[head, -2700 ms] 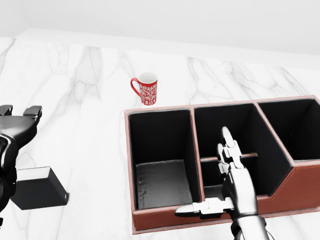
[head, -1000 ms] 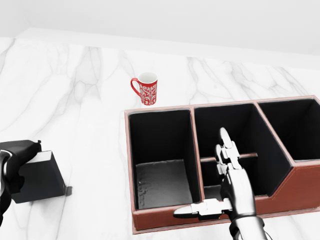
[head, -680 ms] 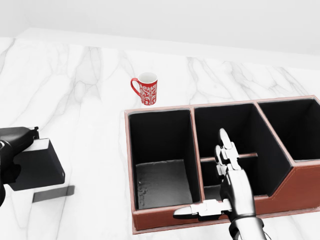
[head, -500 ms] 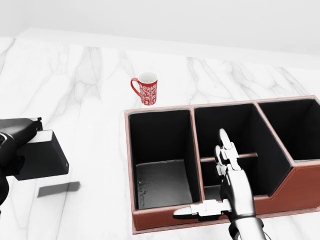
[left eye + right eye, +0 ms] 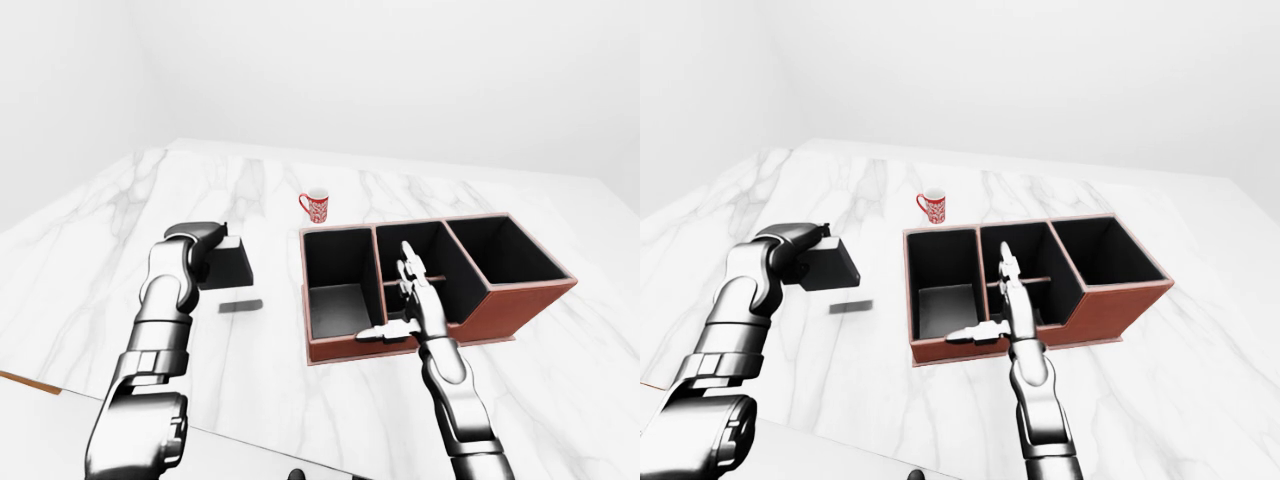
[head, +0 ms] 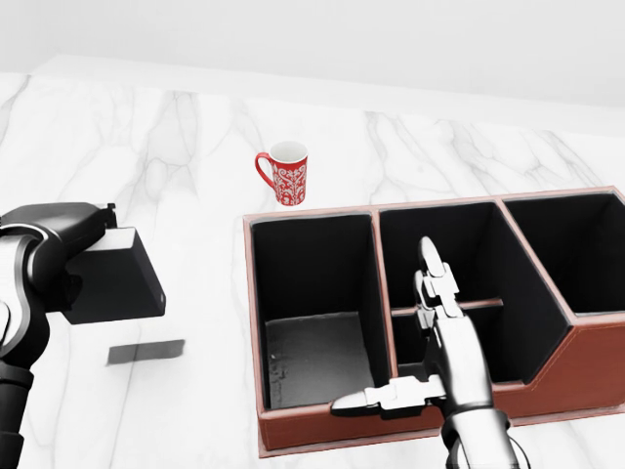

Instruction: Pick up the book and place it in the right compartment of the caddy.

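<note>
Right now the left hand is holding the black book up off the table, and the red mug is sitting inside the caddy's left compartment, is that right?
Not quite. The left hand does hold the book off the table, but the head view shows the red mug standing on the table outside the caddy.

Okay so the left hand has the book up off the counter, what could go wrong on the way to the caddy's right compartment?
1. The right hand hangs open over the caddy, its middle section, beside the book's likely path; the two might collide.
2. The left hand seems to grip the book only at one end, so it may tilt or slip.
3. The right compartment is the farthest from the left hand; the reach may run short, and the book could clip a divider.
</note>
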